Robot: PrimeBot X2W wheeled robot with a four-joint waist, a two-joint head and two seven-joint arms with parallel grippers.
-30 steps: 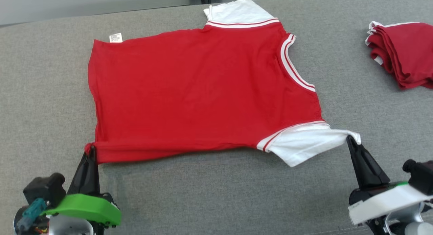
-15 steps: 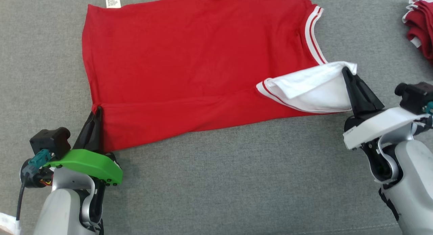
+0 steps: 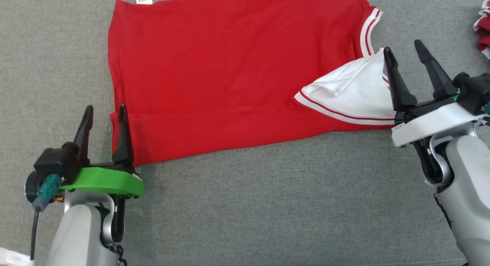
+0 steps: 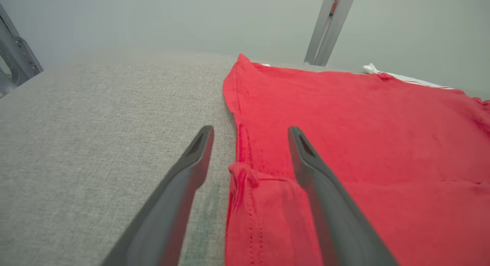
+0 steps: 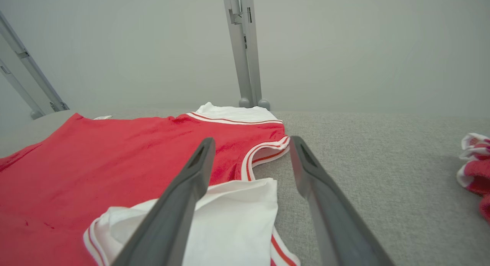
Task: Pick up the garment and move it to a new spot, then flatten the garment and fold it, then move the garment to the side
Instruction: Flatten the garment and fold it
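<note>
a grey fabric-covered surface [image 3: 245, 204] carries a red t-shirt [image 3: 229, 67] with white sleeves, spread flat with its near edge folded over, and a red-and-white garment pile [image 3: 484, 28] at the far right.

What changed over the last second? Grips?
Both let go: the left hand opened off the near hem corner of the shirt, the right hand off the white sleeve, after carrying both away from the robot, folding that edge over. The shirt's far part and the red pile stayed put; the camera shifted.

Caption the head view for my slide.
Left gripper and right gripper, both open, at the partly folded red shirt.
</note>
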